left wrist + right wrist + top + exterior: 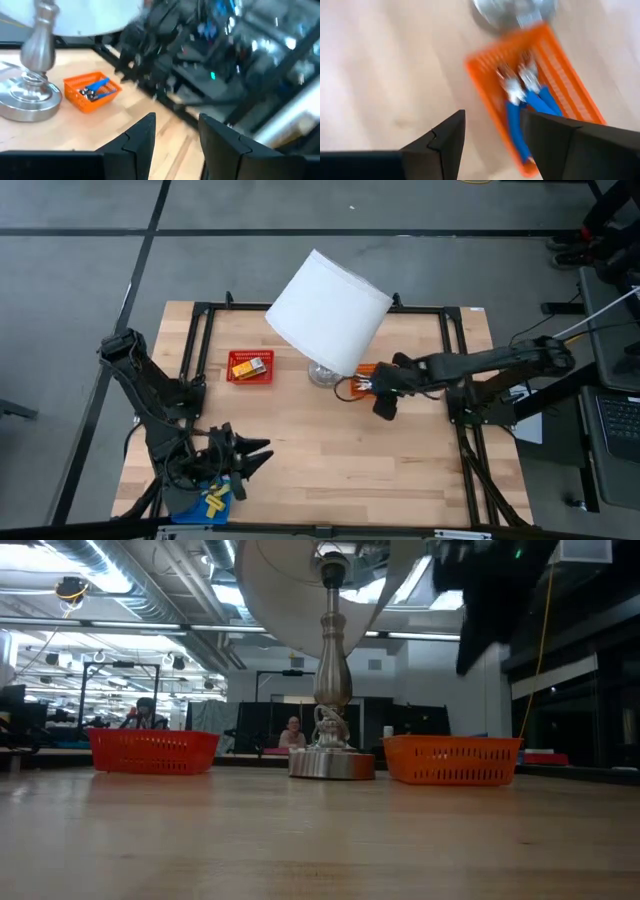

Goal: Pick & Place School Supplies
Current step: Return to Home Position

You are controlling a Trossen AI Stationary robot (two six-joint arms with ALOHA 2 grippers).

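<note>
An orange mesh basket (pixel 352 388) stands beside the lamp base, almost wholly clear of the white lampshade. It holds blue-handled metal tools (pixel 525 100). My right gripper (pixel 492 117) hovers open above this basket's edge (pixel 368 387) and holds nothing. A red basket (pixel 250 367) left of the lamp holds yellow-orange packets (pixel 248 367). Yellow sticks (pixel 215 498) lie in a blue tray (pixel 192 502) at the near-left corner. My left gripper (pixel 265 455) is open and empty just beyond that tray, pointing toward the table's right; its fingers (pixel 145 132) aim past the orange basket (pixel 92 90) far off.
A tilted white lampshade (pixel 328 310) on a metal lamp, base (pixel 330 762), stands mid-table between the two baskets (pixel 153 750) (pixel 452 758). Black frame rails (pixel 195 350) run along the table's sides. Bare wood (pixel 350 460) lies toward the near edge. People sit in the room behind.
</note>
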